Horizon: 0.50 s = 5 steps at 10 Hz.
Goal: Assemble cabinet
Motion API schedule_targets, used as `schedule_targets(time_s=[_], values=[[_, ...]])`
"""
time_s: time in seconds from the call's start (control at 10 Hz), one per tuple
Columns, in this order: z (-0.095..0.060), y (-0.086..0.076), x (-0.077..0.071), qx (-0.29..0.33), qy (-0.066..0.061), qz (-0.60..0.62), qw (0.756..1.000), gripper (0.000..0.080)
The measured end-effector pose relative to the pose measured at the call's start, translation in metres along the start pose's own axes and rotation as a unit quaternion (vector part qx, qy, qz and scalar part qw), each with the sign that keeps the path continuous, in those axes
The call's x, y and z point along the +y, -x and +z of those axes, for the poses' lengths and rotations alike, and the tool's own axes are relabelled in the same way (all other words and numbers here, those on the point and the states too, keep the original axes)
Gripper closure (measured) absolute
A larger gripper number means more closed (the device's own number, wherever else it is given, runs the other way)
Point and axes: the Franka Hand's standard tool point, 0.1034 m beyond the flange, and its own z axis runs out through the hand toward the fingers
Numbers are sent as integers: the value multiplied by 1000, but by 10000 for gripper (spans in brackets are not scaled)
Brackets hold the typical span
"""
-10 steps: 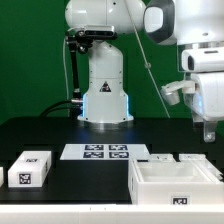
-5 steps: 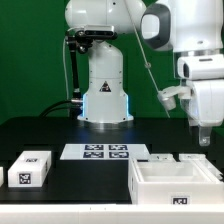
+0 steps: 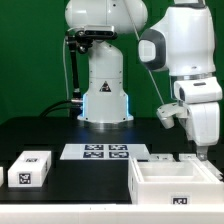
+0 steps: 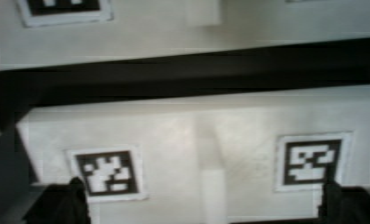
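A plain green wall (image 3: pixel 30 60) backs the black table (image 3: pixel 40 135).

A black table (image 3: pixel 40 135) is seen, and several white things are laid directly on it. The marker board (image 3: pixel 105 152) is placed flat near the middle, in front of the robot base (image 3: pixel 105 100), which is also carried by the table. A small white block (image 3: pixel 30 168) with tags is set at the exterior view's left, well apart. The open-topped cabinet body (image 3: pixel 150 185) is placed at the exterior view's right, and a flat white part (image 3: pixel 163 157) is laid just behind it.
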Motion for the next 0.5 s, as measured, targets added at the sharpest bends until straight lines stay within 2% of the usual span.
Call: schedule_targets(time_s=[0.2,0.3,0.4,0.5], values=[[10,-1,-4,3,-7,1,1000,151],[11,0,-3,5,-5,3,1000,178],[11,1,-3,5,-5,3,1000,311],[12,1,-4,5,-6,3,1000,311]])
